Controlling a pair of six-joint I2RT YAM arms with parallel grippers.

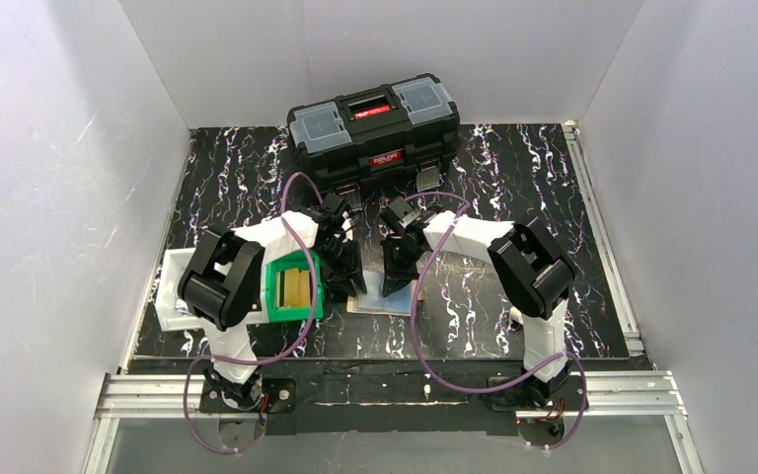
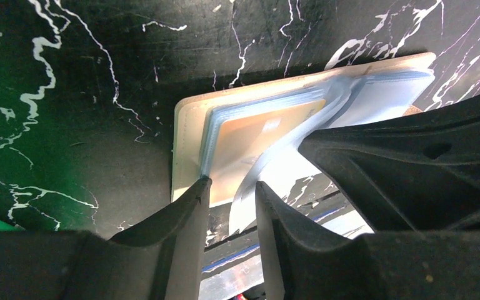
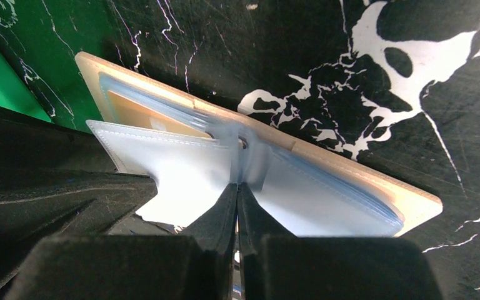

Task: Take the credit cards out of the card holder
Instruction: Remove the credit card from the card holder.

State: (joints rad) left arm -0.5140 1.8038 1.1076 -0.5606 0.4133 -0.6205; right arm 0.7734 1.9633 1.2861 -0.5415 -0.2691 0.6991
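Note:
The card holder (image 1: 385,304) lies open and flat on the black marbled mat, its tan cover (image 2: 184,144) under bluish clear sleeves. An orange-tan credit card (image 2: 256,134) sits inside a sleeve on one half and also shows as the orange-tan card (image 3: 131,112) in the right wrist view. One sleeve leaf (image 3: 169,169) stands lifted from the spine. My left gripper (image 2: 231,181) is open at that half's edge; one fingertip touches the sleeves' corner and the lifted leaf curves into the gap. My right gripper (image 3: 237,186) is shut, tips on the spine of the holder (image 3: 412,206).
A black toolbox (image 1: 375,133) stands at the back of the mat. A green bin (image 1: 291,286) with yellow-tan slabs sits under the left arm, and a white tray (image 1: 170,301) lies beside it at the mat's left edge. White walls enclose the space.

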